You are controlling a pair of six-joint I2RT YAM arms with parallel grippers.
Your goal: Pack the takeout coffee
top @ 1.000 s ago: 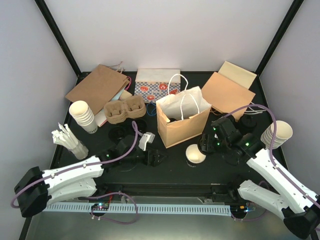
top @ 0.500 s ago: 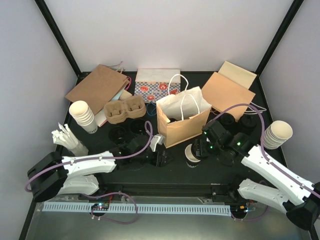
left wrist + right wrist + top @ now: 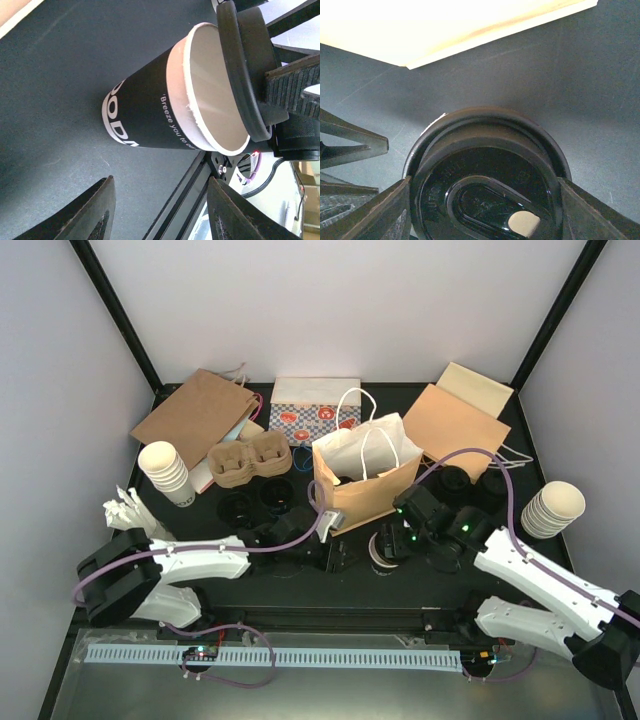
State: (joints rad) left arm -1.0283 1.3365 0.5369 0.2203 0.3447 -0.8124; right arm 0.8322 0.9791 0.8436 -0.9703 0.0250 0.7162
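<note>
A black paper cup (image 3: 150, 120) with a white rim stands on the mat just in front of the open brown bag (image 3: 365, 495). My right gripper (image 3: 390, 538) is shut on a black lid (image 3: 490, 190), which sits tilted against the cup's rim (image 3: 200, 90). In the right wrist view the lid fills the gap between the right gripper (image 3: 485, 182) jaws. My left gripper (image 3: 161, 182) is open just left of the cup, whose side lies beyond its fingertips. From above, the left gripper (image 3: 340, 558) is beside the cup (image 3: 375, 548). Several more black lids lie on the mat.
Brown pulp carriers (image 3: 248, 460) and a stack of cream cups (image 3: 165, 472) are at the back left, with another stack (image 3: 553, 508) at the right. Flat paper bags (image 3: 195, 415) lie along the back. Stacks of black lids stand right of the bag.
My left arm has swung right towards the cup and its jaws have narrowed. My right gripper has carried the lid left and down onto the cup, which now shows only a sliver of rim from above.
</note>
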